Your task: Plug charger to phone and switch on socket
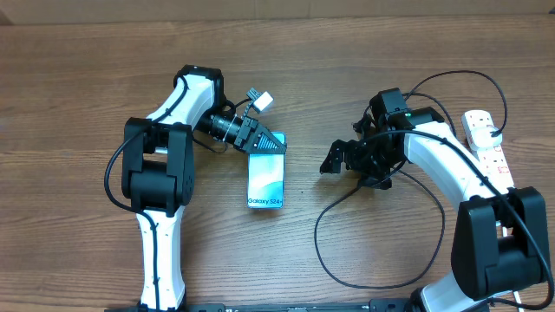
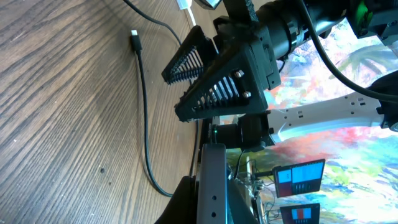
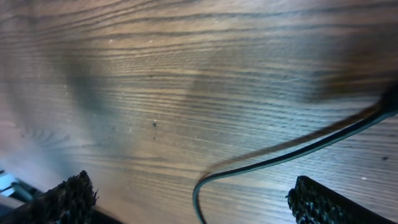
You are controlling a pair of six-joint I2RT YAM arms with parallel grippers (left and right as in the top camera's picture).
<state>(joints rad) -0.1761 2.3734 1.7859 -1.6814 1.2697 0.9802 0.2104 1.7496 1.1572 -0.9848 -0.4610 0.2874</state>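
I see the phone (image 1: 266, 178) held up above the table (image 1: 78, 78), a little left of the middle, with its "Galaxy" text at the near short edge. The left gripper (image 1: 265, 143) is turned on its side and sits at the far short edge of the phone, with one finger over that edge. It clamps the phone.

The right gripper (image 1: 332, 163) is to the right of the phone, apart from it and low over the wood. It is released: in the right wrist view its two fingertips (image 3: 62, 200) stand at the bottom corners with a wide gap between them. The charger (image 1: 317, 232) runs across the table under that gap and is not grasped.

The charger makes one big loop on the near side of the right arm (image 1: 442, 165). Another arc goes far and right to the socket (image 1: 486, 143), which lies at the right side of the table just beside this arm.

In the left wrist view the plug tip (image 2: 134, 38) lies loose on bare wood. In the overhead view I cannot find the tip.
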